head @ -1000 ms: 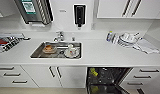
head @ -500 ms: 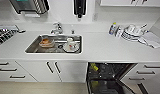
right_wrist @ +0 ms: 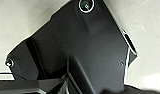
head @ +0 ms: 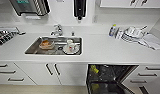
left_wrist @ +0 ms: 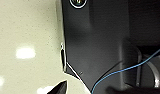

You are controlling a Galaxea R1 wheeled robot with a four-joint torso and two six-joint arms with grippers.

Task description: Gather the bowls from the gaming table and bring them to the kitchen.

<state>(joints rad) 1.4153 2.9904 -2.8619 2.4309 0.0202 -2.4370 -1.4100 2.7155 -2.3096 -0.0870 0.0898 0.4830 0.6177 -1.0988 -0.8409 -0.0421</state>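
The kitchen countertop (head: 101, 51) is faced, dishes are seen in the steel sink (head: 33, 48), the dishwasher (head: 108, 78) stands open below, and neither gripper's state can be told.

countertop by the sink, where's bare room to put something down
The widest bare stretch of countertop lies between the sink and the pile of dishes with a cloth at the right. A narrower strip runs along the front edge, above the open dishwasher. The sink basin is crowded with crockery, and the far left holds a tray of small items.
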